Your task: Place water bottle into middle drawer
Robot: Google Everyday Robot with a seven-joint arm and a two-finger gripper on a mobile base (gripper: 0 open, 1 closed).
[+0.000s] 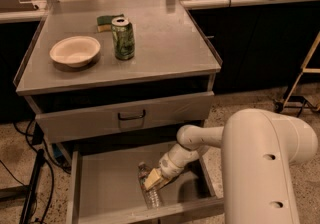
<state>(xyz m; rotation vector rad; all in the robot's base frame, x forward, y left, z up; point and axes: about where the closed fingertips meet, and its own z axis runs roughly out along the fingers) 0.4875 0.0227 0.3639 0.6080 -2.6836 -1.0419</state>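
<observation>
The water bottle [152,197], clear ribbed plastic, lies on its side on the bottom of the open middle drawer [102,183], a shallow grey tray pulled out below the cabinet. Its cap end points toward the cabinet. My gripper [153,180] reaches down into the drawer from the right and sits right on the bottle's middle, covering that part. My white arm [260,168] fills the lower right of the view.
On the cabinet top stand a green drink can [123,38], a white bowl [75,51] and a green-yellow sponge [106,21]. The drawer front above [131,116], with a dark handle, is closed. Cables [30,188] lie on the floor at left; a metal stand [300,83] is at right.
</observation>
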